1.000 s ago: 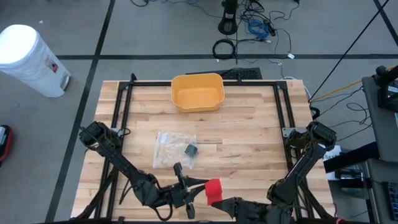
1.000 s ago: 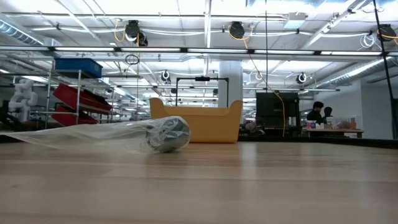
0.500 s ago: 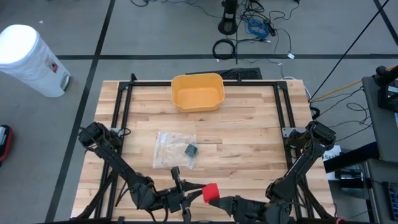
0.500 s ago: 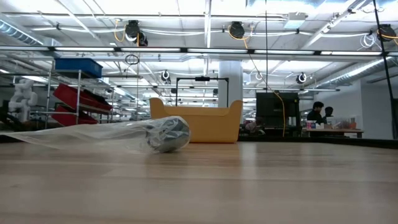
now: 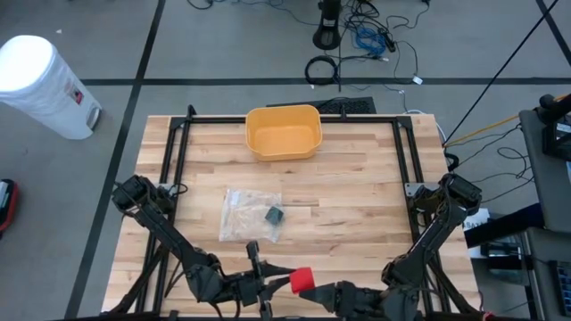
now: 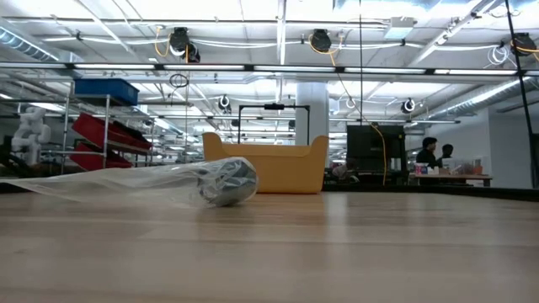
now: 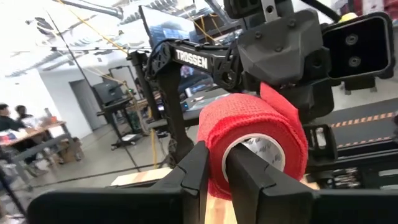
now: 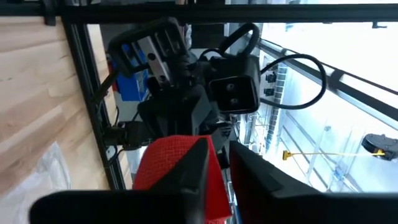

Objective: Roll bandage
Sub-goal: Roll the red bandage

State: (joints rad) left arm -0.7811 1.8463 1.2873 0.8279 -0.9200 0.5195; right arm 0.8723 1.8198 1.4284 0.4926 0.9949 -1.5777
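The left gripper has drawn back toward the table's near edge since 1 second ago. Left gripper pinches the red bandage roll wall; right gripper is opening at the roll's opposite side, directly facing it.

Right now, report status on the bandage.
Left gripper jaws pinched on the red bandage roll. Right gripper at the same roll, grip unclear. Plastic bag and yellow bin lie clear.
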